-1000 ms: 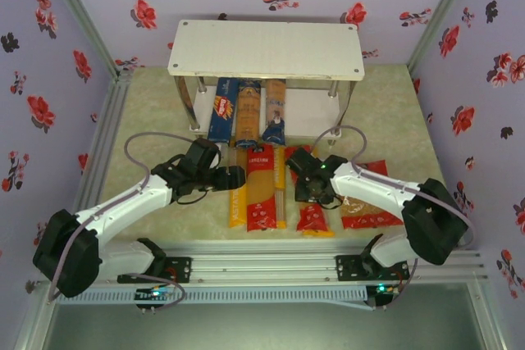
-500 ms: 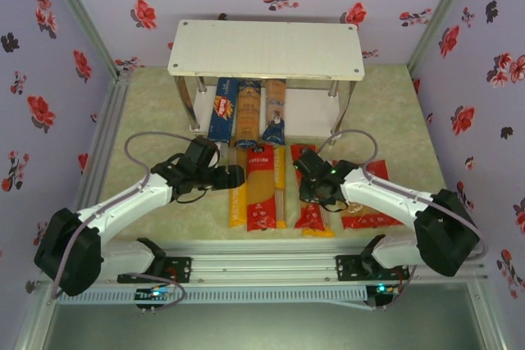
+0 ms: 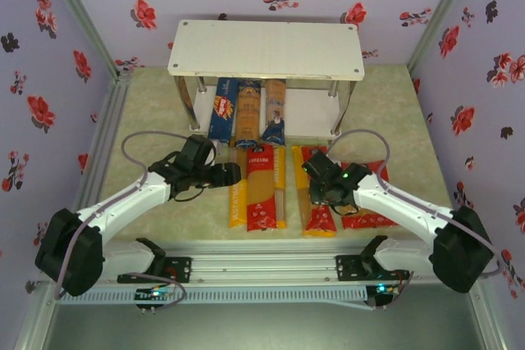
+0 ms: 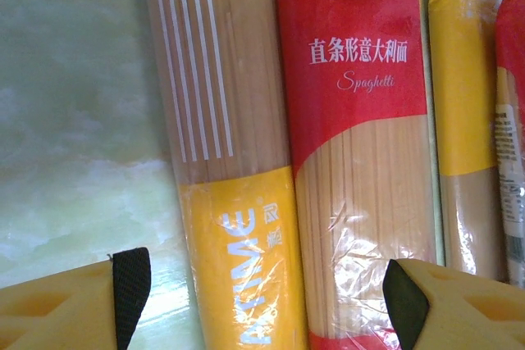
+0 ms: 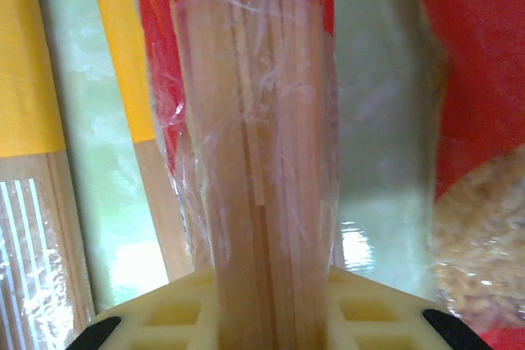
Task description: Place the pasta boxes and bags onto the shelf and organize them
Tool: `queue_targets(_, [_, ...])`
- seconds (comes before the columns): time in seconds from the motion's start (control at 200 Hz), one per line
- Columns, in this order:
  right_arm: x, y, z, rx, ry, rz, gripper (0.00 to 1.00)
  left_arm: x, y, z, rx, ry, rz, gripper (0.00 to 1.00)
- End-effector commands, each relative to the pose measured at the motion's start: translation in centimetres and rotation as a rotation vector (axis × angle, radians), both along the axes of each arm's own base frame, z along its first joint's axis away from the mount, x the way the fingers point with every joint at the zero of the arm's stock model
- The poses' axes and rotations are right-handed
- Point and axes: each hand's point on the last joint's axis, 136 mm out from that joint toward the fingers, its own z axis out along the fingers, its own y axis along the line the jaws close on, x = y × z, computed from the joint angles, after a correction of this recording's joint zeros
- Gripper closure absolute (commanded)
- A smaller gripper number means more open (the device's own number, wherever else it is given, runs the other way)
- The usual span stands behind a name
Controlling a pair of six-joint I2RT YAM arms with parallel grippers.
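The white two-tier shelf (image 3: 267, 48) stands at the back. On its lower board lie a dark-blue pasta box (image 3: 223, 110), a brownish box (image 3: 248, 112) and a shorter box (image 3: 275, 114). A yellow bag (image 3: 239, 198) and a long red bag (image 3: 261, 186) lie side by side on the table. My left gripper (image 3: 232, 175) is open, low over them, straddling the yellow bag (image 4: 238, 227) and the red spaghetti bag (image 4: 361, 145). My right gripper (image 3: 321, 186) is shut on another long red bag (image 5: 262, 161), squeezing its clear part. The wide red bag (image 3: 371, 202) lies to its right.
A thin yellow-orange bag (image 5: 123, 55) lies just left of the gripped red bag. The shelf's top board is bare, and its metal legs (image 3: 194, 108) stand at the corners. Floral walls close in the table on three sides.
My right arm has moved right and nearer, its gripper closing on the long red bag and starting to lift it. The left gripper has barely moved.
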Motion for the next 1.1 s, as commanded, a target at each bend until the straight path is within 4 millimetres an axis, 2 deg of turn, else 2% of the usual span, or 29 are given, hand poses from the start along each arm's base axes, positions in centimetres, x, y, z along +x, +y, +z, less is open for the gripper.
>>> queue_targets(0.0, [2.0, -0.4, 3.6, -0.016, -0.137, 0.015, 1.00, 0.1, 0.0, -0.1, -0.007, -0.009, -0.021, 0.22])
queue_targets(0.415, [3.5, 0.2, 9.4, 0.034, -0.272, 0.044, 1.00, 0.4, 0.3, 0.0, -0.011, -0.008, -0.013, 0.22])
queue_targets(0.54, [4.7, 0.7, 10.9, 0.019, -0.316, 0.074, 1.00, 0.5, 0.4, 0.1, -0.012, -0.009, -0.015, 0.22])
queue_targets(0.715, [8.0, 1.7, 12.2, -0.018, -0.335, 0.080, 1.00, 0.8, 0.3, 0.6, -0.015, -0.020, -0.019, 0.22])
queue_targets(0.935, [13.6, 2.9, 11.2, -0.005, -0.338, 0.054, 1.00, 0.8, 0.4, 0.9, -0.018, -0.026, -0.024, 0.22])
queue_targets(1.095, [17.6, 3.0, 10.9, -0.029, -0.352, 0.030, 1.00, 0.7, 0.6, 1.1, -0.021, -0.029, -0.017, 0.22])
